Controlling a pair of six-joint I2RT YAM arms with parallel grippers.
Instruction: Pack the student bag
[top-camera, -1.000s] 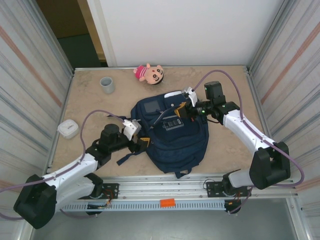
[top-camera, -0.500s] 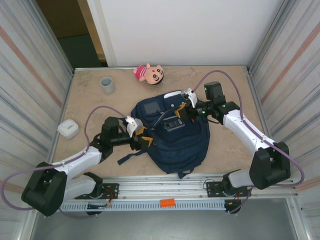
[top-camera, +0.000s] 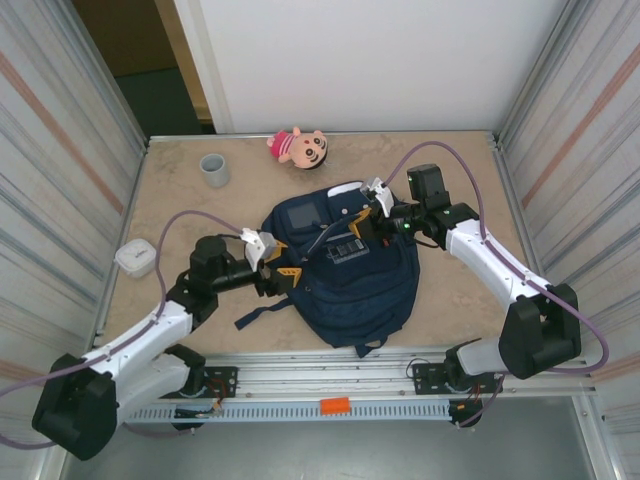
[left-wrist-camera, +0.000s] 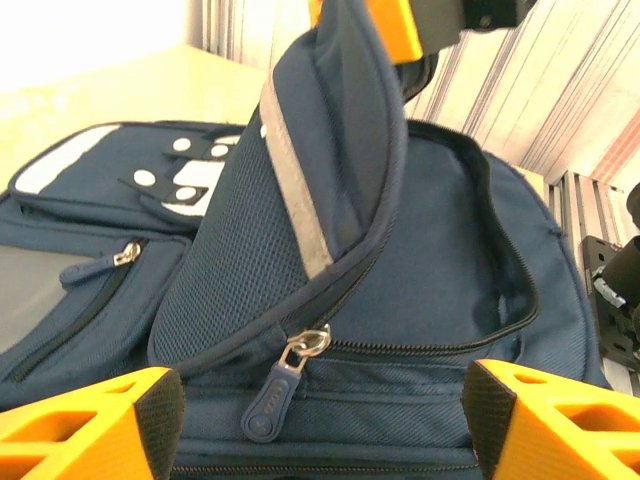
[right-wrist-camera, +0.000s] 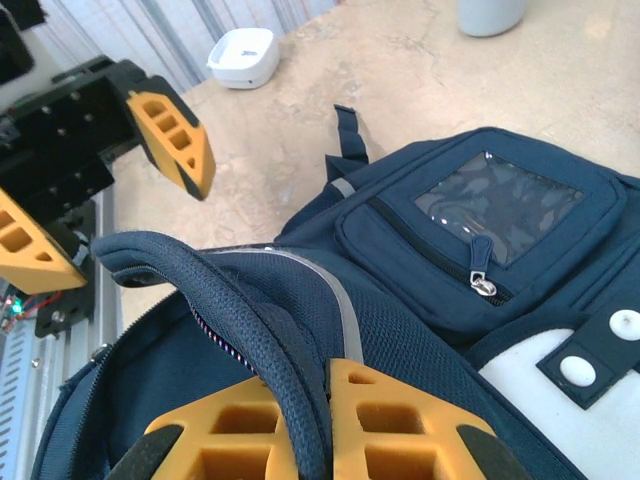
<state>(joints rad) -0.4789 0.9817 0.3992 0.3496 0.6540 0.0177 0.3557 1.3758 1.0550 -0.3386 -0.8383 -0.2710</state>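
Okay, beige stone-look table (top-camera: 180, 210), walled on the left, right and far sides. Student bag (top-camera: 350, 290), navy, lies front-up in the middle of the table, nearer the near edge than the far one, between the two arms. Window pocket (top-camera: 300, 213) sits on its far-left part, dark straps trail off its near-left side.

Left arm (top-camera: 150, 335) reaches in from the near-left corner. Right arm (top-camera: 490, 265) bends in from the near-right corner.

Left gripper (top-camera: 283, 258) is at the bag's left side, orange fingers spread wide, nothing between them, not touching the fabric as far as I can tell. Left wrist view: student bag (left-wrist-camera: 430, 300) right ahead, left gripper (left-wrist-camera: 320, 420) released, main zip opening gaping, blue zipper pull (left-wrist-camera: 275, 395) hanging between the fingertips' line, grey reflective stripe (left-wrist-camera: 295, 190) running up the raised panel.

Right gripper (top-camera: 362, 222) is over the bag's far-right part, clenched on the padded edge of the front panel and holding it up off the body. Right wrist view: right gripper (right-wrist-camera: 320, 420) pinching that dark rim of the student bag (right-wrist-camera: 480, 270), left gripper (right-wrist-camera: 100, 195) beyond it.

Pink plush doll (top-camera: 297, 147) at mid far edge, apart from the bag. White lidded case (top-camera: 136, 257) by the left edge. Grey cup (top-camera: 214, 169) upright near the far-left corner.
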